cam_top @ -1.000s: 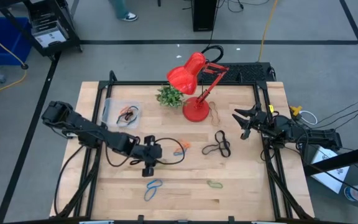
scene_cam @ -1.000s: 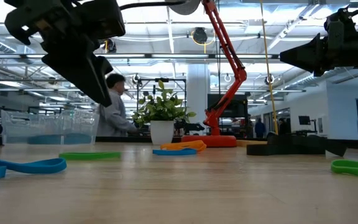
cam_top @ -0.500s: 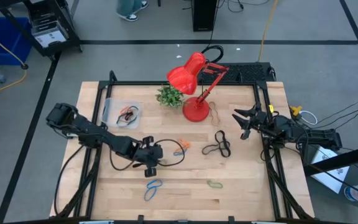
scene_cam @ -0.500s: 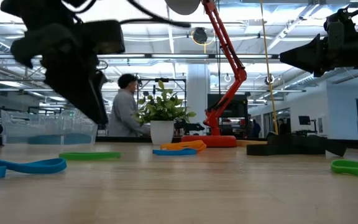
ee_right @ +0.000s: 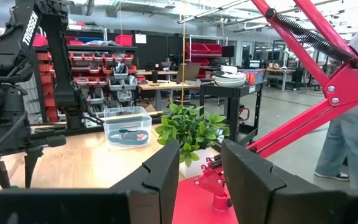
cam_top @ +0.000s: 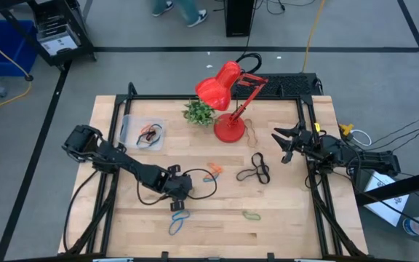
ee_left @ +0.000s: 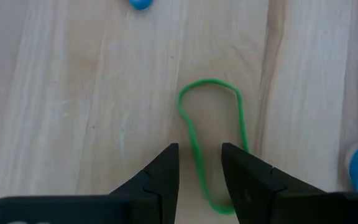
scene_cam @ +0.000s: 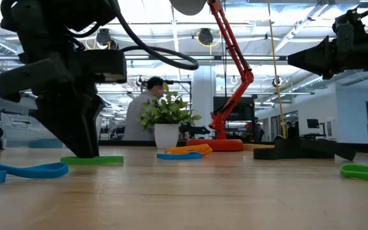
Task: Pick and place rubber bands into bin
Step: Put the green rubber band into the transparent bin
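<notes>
A green rubber band (ee_left: 211,130) lies flat on the wooden table. My left gripper (ee_left: 199,165) points steeply down over it and is open, with one long strand of the loop between its fingers. In the low view its fingertips (scene_cam: 85,152) reach down to the table right beside the green band (scene_cam: 93,160). A blue band (cam_top: 180,219) lies just beyond it toward the near edge. The clear bin (cam_top: 142,132) stands at the far left with bands inside. My right gripper (cam_top: 285,145) waits open at the right edge, raised above the table.
More bands lie about: an orange and blue pair (cam_top: 211,173), black ones (cam_top: 254,172), a green one (cam_top: 251,215), a brown one (cam_top: 253,132). A red desk lamp (cam_top: 228,102) and a small potted plant (cam_top: 198,112) stand at the far middle.
My left gripper has come down and a little toward the table's near edge, ending low over the green band near the blue one, and has rolled slightly. A person has walked past behind the table.
</notes>
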Robot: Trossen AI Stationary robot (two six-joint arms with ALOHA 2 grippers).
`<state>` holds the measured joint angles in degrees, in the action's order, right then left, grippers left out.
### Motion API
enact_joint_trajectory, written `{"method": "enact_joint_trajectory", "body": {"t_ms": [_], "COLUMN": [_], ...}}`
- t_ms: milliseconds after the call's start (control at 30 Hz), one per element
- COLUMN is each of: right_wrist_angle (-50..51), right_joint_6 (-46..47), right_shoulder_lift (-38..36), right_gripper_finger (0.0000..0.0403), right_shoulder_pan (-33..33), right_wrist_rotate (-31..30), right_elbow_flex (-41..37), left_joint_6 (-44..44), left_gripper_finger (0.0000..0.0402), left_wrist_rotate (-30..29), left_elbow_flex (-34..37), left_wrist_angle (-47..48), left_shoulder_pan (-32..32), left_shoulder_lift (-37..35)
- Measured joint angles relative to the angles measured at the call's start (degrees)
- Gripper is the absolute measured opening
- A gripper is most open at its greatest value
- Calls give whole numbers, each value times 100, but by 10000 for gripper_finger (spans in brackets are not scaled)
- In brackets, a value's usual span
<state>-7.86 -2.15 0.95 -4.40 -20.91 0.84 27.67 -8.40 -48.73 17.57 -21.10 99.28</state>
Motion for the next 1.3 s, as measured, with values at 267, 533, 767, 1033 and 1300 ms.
{"method": "enact_joint_trajectory", "body": {"t_ms": [267, 533, 767, 1033, 1300], "right_wrist_angle": [0, -2, -2, -2, -2], "right_joint_6": [-1, -2, -2, -2, -2], "right_shoulder_lift": [-2, -2, -2, -1, -2], "right_gripper_finger": [114, 114, 114, 114, 114], "right_shoulder_pan": [-1, -1, -2, -2, -1], "right_wrist_rotate": [-2, -1, -2, -2, -2], "right_elbow_flex": [-1, -2, 0, -1, -1], "left_joint_6": [55, 64, 73, 73, -236], "left_gripper_finger": [126, 126, 126, 113, 12], "left_wrist_rotate": [79, 41, 37, -10, -22], "left_elbow_flex": [4, 11, 13, 17, 20], "left_wrist_angle": [4, 4, 8, 8, -10], "left_shoulder_pan": [6, 4, 4, 3, 2], "left_shoulder_lift": [29, 40, 45, 49, 58]}}
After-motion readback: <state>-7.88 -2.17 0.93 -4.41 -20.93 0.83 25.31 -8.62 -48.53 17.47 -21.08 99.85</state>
